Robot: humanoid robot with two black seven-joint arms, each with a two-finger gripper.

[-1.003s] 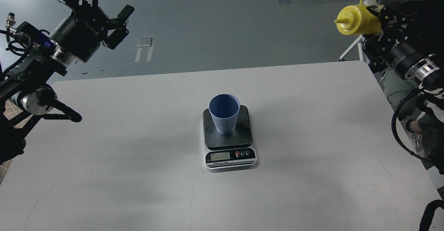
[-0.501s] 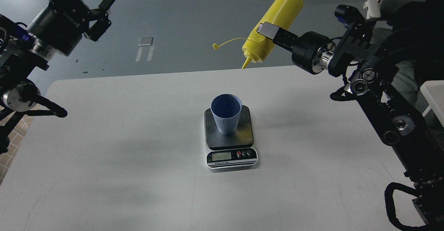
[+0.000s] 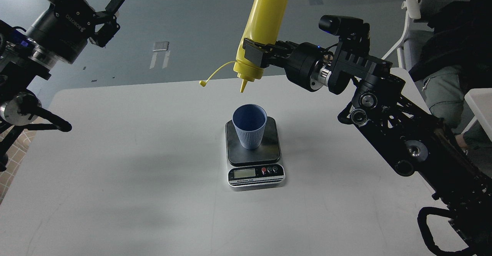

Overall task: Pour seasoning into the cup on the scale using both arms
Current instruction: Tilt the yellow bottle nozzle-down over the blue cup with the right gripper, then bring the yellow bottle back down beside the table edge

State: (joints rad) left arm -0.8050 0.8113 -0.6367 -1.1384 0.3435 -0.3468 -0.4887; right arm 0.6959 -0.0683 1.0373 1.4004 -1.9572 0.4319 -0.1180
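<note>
While your right gripper (image 3: pixel 251 54) pinches the seasoning bottle (image 3: pixel 260 33) near its neck at upper centre, the bottle hangs inverted, nozzle down, above and apart from the cup (image 3: pixel 249 126). Its cap strap (image 3: pixel 215 73) trails to the left. The cup stands upright on the dark plate of the scale (image 3: pixel 254 154) at mid-frame on the white table (image 3: pixel 115 171); the lettering below the scale's display is too small to read. At upper left, your left gripper (image 3: pixel 109 19), marked ROBOTIQ, holds its jaws spread and empty.
</note>
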